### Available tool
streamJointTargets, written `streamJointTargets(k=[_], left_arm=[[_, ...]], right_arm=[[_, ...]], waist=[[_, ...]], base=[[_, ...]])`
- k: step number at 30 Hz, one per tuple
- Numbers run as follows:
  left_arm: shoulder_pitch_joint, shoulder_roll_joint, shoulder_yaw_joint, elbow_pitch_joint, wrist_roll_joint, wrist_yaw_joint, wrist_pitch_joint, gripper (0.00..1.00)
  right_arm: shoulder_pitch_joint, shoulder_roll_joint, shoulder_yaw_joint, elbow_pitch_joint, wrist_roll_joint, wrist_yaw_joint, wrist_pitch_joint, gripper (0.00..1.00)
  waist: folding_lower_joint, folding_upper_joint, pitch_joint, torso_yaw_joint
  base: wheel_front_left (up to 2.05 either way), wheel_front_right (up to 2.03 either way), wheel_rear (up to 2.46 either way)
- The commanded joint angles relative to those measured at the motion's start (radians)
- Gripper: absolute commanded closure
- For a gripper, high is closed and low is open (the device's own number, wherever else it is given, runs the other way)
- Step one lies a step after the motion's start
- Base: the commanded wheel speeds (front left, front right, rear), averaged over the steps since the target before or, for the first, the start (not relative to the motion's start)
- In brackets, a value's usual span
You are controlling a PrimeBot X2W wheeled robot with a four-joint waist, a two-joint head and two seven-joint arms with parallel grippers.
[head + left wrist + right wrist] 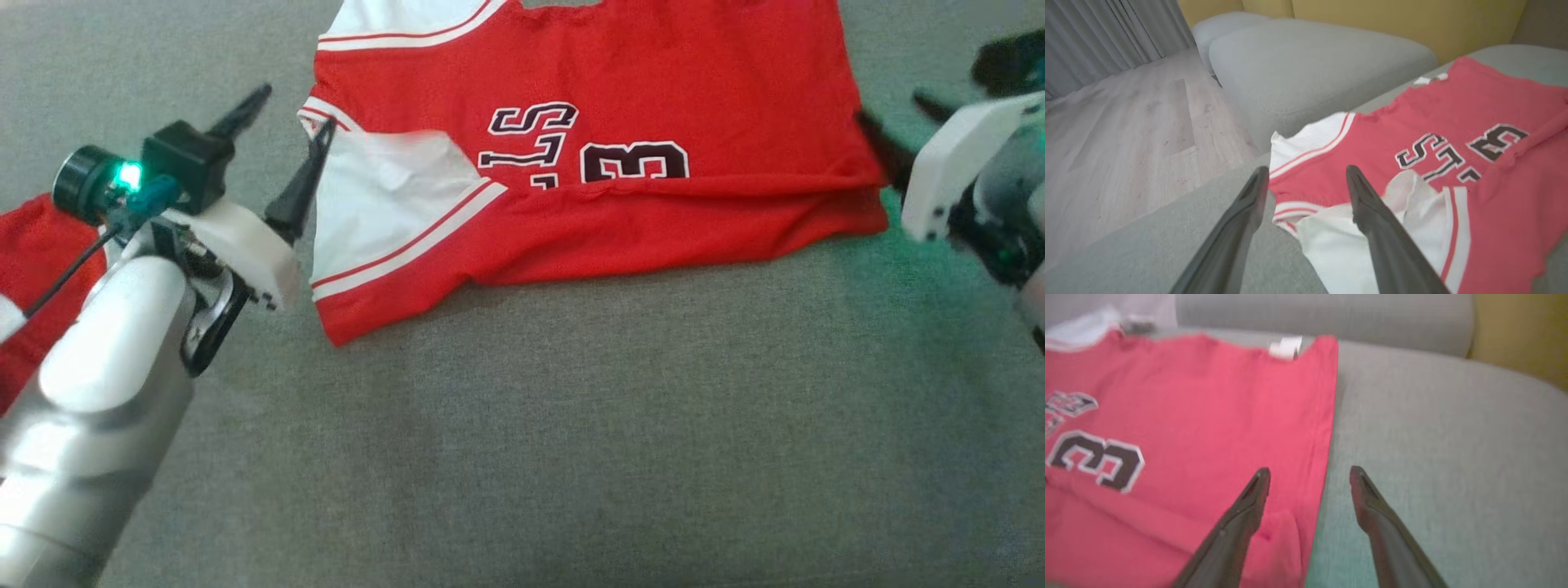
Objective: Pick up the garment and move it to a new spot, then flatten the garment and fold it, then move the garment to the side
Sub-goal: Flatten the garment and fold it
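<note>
Pincers both gape empty: our left pincer [300, 104] at the garment's [653, 82] 9 o'clock sleeve, our right pincer [886, 104] at its 3 o'clock edge. The garment lies on the sofa cushion [571, 449] at 12 o'clock, collar toward 9, long axis 9-to-3. We judge folding in hand, near side doubled over the number; next calls for gripping both ends to fold again.

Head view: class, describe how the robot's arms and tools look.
The left forearm is silver-grey with a white wrist block. The left tool has two long, tapering black fingers; beside it sit a green light and thin black cable. The right tool, blurred, matches: white block, black fingers.
</note>
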Motion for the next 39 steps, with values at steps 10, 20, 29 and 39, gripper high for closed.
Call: streamJointTargets(k=[10, 20, 29, 39], left_arm=[[-0.006, -0.061, 0.195, -0.022, -0.054, 0.130, -0.258, 0.00], [0.344, -0.203, 0.468, -0.399, 0.013, 0.201, -0.265, 0.00], [0.583, -0.344, 0.555, -0.433, 0.149, 0.145, -0.265, 0.00], [0.642, -0.390, 0.603, -0.365, 0.201, 0.096, -0.265, 0.00]], right_arm=[[-0.021, 0.082, -0.135, 0.048, -0.065, 0.007, -0.456, 0.00], [0.245, 0.243, -0.563, -0.255, -0.316, 0.007, -0.519, 0.00], [0.653, 0.477, -0.829, -0.527, -0.655, 0.007, -0.520, 0.00], [0.747, 0.496, -0.836, -0.555, -0.690, 0.007, -0.520, 0.00]], waist=[[-0.0001, 0.0000, -0.083, 0.001], [-0.0001, 0.0000, -0.176, -0.018], [-0.0001, 0.0000, -0.222, -0.021], [-0.0001, 0.0000, -0.222, -0.027]], base=[[0.00, 0.00, 0.00], [0.00, 0.00, 0.00], [0.00, 0.00, 0.00], [0.00, 0.00, 0.00]])
